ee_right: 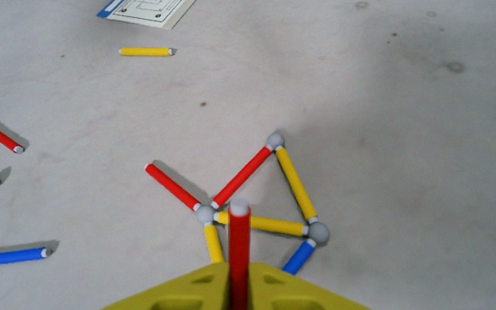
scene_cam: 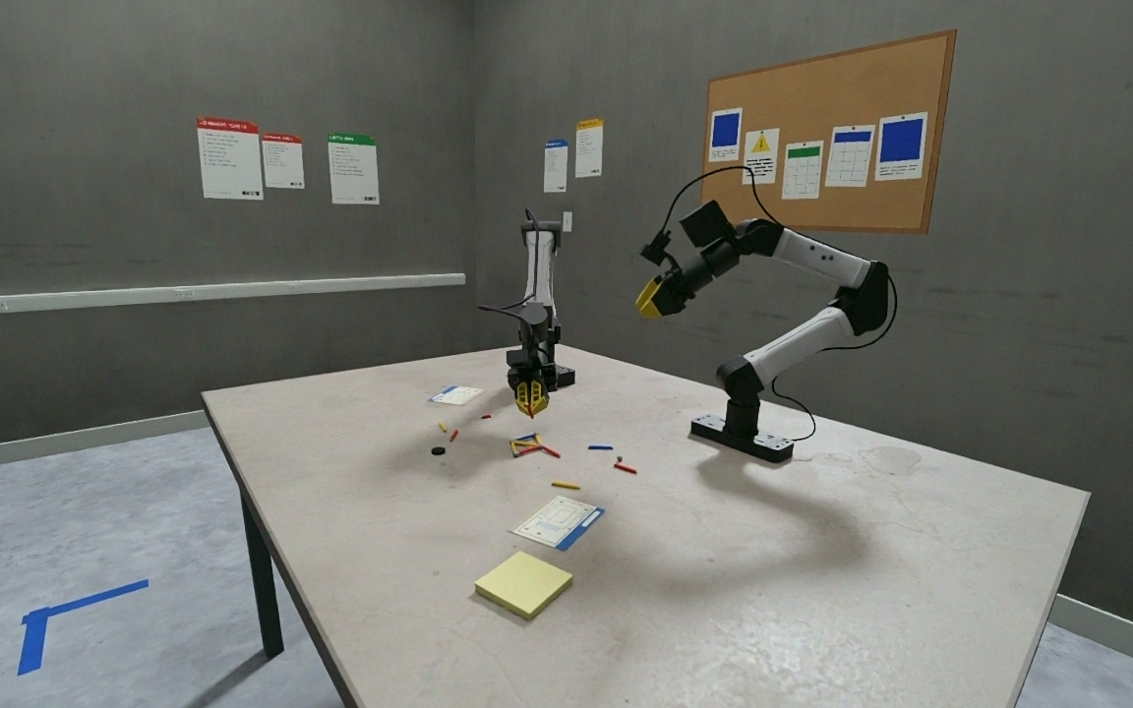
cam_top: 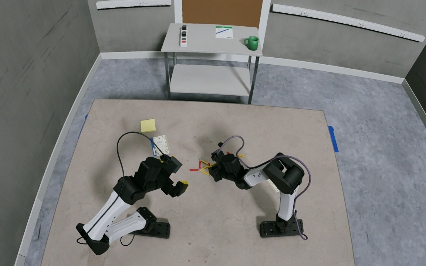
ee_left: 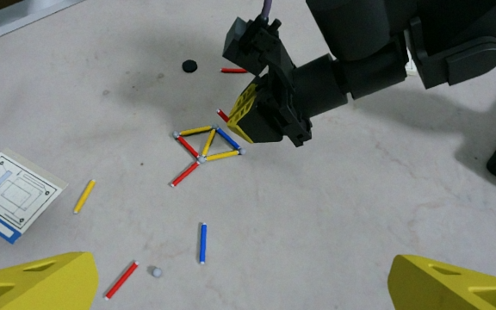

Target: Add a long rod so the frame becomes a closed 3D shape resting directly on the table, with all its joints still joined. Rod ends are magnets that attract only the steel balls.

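Note:
The frame (ee_left: 208, 144) (ee_right: 278, 226) lies flat as two triangles sharing a yellow rod, with steel balls at four corners. A red rod (ee_left: 185, 174) (ee_right: 172, 186) joins one shared ball (ee_left: 201, 159) (ee_right: 206, 213); its other end has no ball. My right gripper (ee_left: 229, 125) (ee_right: 238, 275) (scene_cam: 531, 406) is shut on a red rod (ee_right: 239, 241) (ee_left: 221, 114). It holds this rod above the table beside the frame's blue-rod side, its visible tip bare. My left gripper (ee_left: 244, 267) (cam_top: 181, 169) is wide open, empty and high above the table. The right gripper's arm hides part of the frame in the top view.
A loose blue rod (ee_left: 203, 243), red rod (ee_left: 121, 281), steel ball (ee_left: 157, 272) and yellow rod (ee_left: 84, 196) lie apart. Another red rod (ee_left: 233, 71) and a black disc (ee_left: 189, 65) lie beyond the frame. A card (scene_cam: 558, 521) and yellow pad (scene_cam: 523, 585) lie farther off.

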You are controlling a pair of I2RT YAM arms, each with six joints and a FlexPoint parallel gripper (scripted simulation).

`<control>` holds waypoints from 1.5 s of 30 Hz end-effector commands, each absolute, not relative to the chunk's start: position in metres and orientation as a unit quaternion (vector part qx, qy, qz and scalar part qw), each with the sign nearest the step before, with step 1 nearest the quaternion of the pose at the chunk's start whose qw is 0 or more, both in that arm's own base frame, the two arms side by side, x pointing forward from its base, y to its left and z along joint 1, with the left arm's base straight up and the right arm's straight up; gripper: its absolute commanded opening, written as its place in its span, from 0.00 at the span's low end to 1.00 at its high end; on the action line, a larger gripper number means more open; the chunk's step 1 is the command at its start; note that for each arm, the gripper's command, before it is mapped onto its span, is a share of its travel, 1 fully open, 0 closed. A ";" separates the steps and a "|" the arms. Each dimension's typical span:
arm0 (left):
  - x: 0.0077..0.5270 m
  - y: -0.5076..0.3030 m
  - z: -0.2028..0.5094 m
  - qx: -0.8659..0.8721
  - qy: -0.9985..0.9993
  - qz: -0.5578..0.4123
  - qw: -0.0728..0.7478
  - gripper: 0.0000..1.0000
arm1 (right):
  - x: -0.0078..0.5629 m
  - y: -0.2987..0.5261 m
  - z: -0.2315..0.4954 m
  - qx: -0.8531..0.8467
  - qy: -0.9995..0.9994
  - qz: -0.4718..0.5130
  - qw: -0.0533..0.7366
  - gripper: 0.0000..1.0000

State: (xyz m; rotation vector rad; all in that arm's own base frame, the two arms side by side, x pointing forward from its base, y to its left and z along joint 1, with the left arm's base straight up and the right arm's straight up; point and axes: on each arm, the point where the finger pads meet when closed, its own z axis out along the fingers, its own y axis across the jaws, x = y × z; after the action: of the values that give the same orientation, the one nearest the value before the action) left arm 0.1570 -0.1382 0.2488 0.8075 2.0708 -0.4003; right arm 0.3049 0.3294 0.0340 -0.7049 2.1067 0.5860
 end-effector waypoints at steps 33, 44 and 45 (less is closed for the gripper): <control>0.157 -0.139 0.251 0.330 0.825 -0.162 0.429 1.00 | 0.316 0.343 0.030 -0.271 0.828 0.237 0.430 0.00; 0.158 -0.139 0.251 0.327 0.826 -0.161 0.430 1.00 | 0.308 0.338 0.016 -0.271 0.828 0.236 0.429 0.00; 0.158 -0.139 0.251 0.327 0.826 -0.161 0.430 1.00 | 0.308 0.337 0.016 -0.271 0.828 0.237 0.430 0.00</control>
State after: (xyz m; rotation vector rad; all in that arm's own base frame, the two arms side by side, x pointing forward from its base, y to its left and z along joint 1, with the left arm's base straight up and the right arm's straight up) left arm 0.1566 -0.1386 0.2489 0.8160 2.0674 -0.4004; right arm 0.3092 0.3334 0.0152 -0.6912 2.0911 0.5798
